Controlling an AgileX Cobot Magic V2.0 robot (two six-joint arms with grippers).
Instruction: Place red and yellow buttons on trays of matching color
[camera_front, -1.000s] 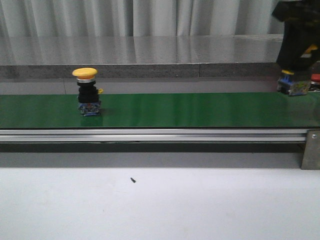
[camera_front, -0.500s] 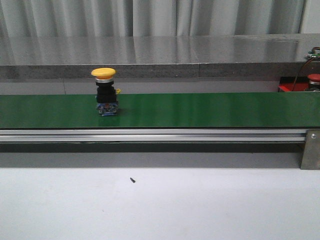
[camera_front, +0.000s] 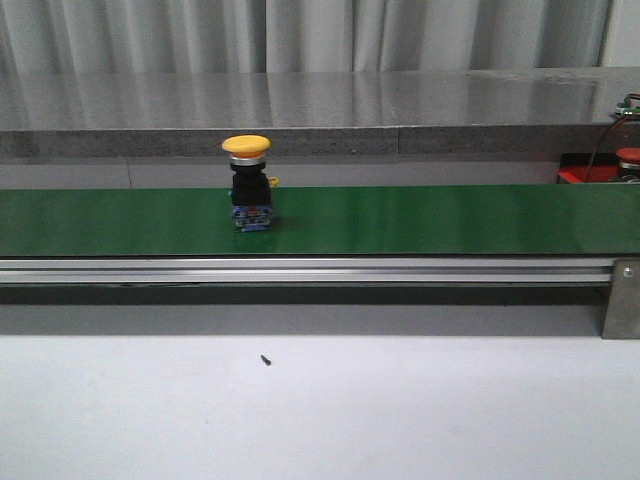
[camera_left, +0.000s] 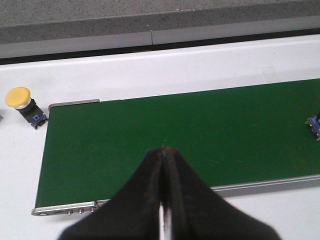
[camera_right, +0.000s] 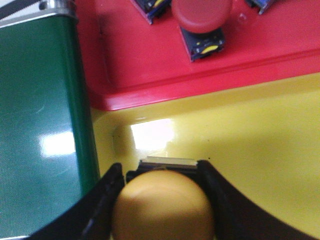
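A yellow button (camera_front: 247, 147) is standing upright on the green belt (camera_front: 420, 220) in the front view, left of the belt's middle, its domed cap over a dark body and a blue base. My left end effector (camera_left: 162, 150) is hovering over the belt with its two dark fingers pressed together, gripping nothing. From that wrist camera I am also seeing a second yellow button (camera_left: 20, 100) lying on the white tabletop (camera_left: 150, 70) just beside the belt's end, and a bit of blue base at the belt's other edge.

My right end effector (camera_right: 162, 200) is clasping another yellow button (camera_right: 162, 207), its fingers (camera_right: 107, 195) hugging both sides of the cap, above the yellow tray (camera_right: 250, 145). Whether the button is touching the tray floor I cannot tell. The red tray (camera_right: 145, 60) is lying just beside the yellow one, their edges touching, and a red button (camera_right: 202, 15) is resting in it. Both trays are sitting next to the belt's end.
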